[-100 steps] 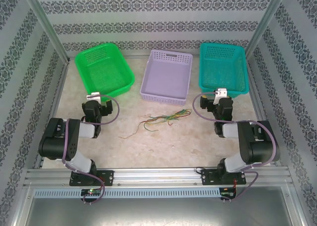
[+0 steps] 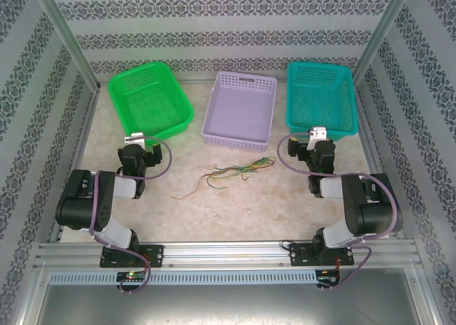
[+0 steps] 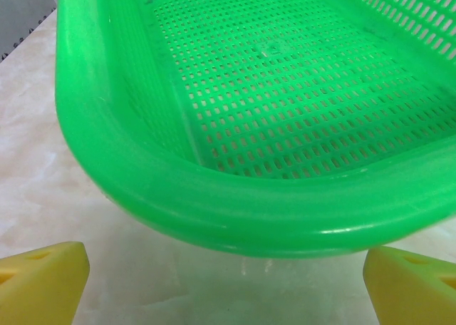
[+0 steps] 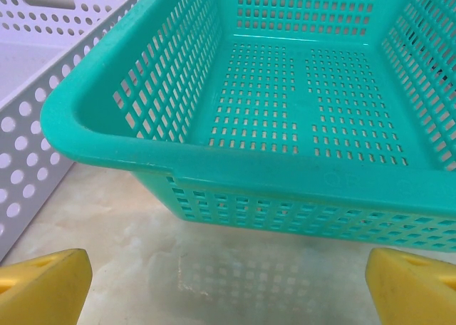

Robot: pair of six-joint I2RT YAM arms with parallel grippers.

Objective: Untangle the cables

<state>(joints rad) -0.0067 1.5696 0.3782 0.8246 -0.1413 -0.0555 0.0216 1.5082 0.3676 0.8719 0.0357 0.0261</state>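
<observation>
Several thin cables [image 2: 231, 173], green, yellow and orange-red, lie loosely tangled on the tabletop [image 2: 242, 207], just in front of the lilac basket [image 2: 235, 138] and between the two arms. The left claw [image 3: 228, 286] is released, spread wide before the green basket [image 3: 235, 211]. The right claw [image 4: 228, 286] is equally spread, facing the teal basket [image 4: 214, 161].

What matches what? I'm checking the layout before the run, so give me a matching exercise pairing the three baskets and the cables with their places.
Things:
1. green basket
2. lilac basket
3. teal basket
4. cables

Places:
A. far side, right
B. loose on the table, nearer than the baskets
C. far side, left
D. far side, middle

Pairs: 1-C, 2-D, 3-A, 4-B
</observation>
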